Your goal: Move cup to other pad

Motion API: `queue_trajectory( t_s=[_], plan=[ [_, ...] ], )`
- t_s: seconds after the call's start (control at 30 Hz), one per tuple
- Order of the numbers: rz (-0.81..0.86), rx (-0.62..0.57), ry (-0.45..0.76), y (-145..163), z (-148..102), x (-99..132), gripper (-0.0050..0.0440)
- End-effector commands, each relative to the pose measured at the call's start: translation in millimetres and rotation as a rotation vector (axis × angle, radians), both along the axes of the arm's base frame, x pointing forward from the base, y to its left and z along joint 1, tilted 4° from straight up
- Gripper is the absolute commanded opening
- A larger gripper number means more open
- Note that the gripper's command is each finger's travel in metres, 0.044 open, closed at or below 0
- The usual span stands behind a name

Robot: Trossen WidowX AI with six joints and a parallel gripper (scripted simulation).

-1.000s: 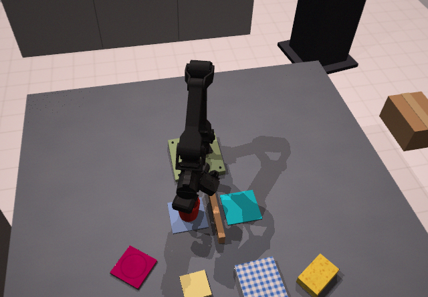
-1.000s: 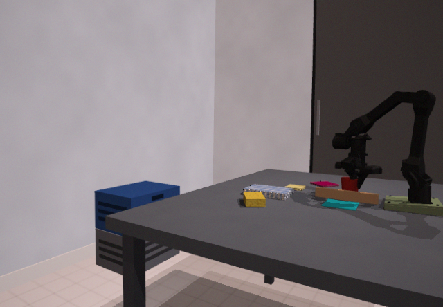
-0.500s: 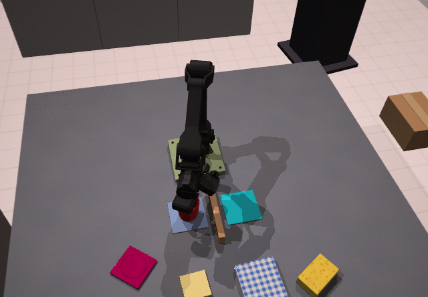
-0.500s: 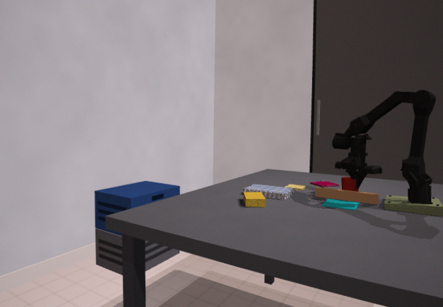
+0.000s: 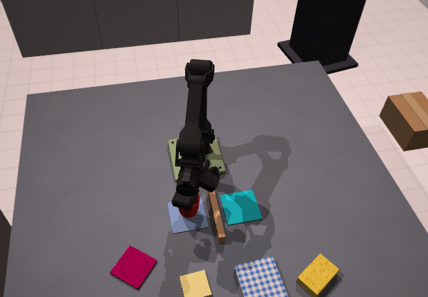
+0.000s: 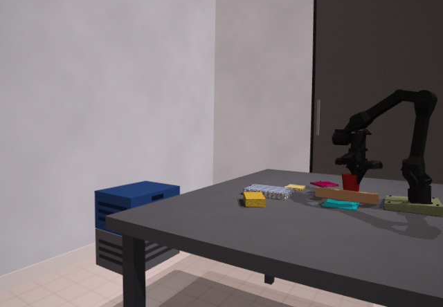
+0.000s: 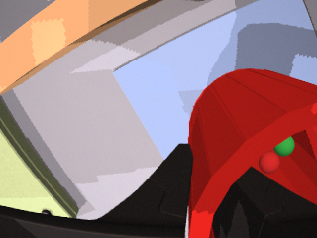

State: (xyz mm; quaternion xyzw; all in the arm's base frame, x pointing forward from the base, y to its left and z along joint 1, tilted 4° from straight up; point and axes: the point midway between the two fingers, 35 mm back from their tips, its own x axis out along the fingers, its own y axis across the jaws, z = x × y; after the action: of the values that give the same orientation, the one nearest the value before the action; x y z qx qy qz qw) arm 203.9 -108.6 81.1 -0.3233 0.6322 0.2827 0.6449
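A red cup (image 5: 190, 211) is held just above the light blue pad (image 5: 188, 217); it also shows in the exterior view (image 6: 349, 182) and in the wrist view (image 7: 248, 159). A green marble (image 7: 284, 146) and a red marble (image 7: 268, 162) lie inside it. My gripper (image 5: 185, 200) reaches down from above and is shut on the cup's wall, one finger inside and one outside. The gripper also shows in the side view (image 6: 357, 175). The cyan pad (image 5: 241, 207) lies to the right, beyond a wooden bar (image 5: 217, 217).
The arm's green base plate (image 5: 196, 155) is behind the pads. A magenta pad (image 5: 133, 267), a yellow pad (image 5: 195, 283), a blue checked cloth (image 5: 261, 277) and a yellow sponge (image 5: 317, 273) lie near the front edge. A cardboard box (image 5: 408, 119) sits on the floor.
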Motion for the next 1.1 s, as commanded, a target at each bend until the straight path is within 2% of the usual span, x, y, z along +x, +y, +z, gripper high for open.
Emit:
queue_trajectory(
  t_s=[0.0, 0.23, 0.37, 1.07],
  plan=[
    [0.001, -0.009, -0.016, 0, 17, 2, 0.0],
    [0.003, -0.008, -0.014, 3, 40, -3, 0.0],
    [0.003, -0.008, -0.014, 4, 44, -4, 0.0],
    [0.007, -0.003, -0.008, 6, 42, -7, 0.0]
  ],
)
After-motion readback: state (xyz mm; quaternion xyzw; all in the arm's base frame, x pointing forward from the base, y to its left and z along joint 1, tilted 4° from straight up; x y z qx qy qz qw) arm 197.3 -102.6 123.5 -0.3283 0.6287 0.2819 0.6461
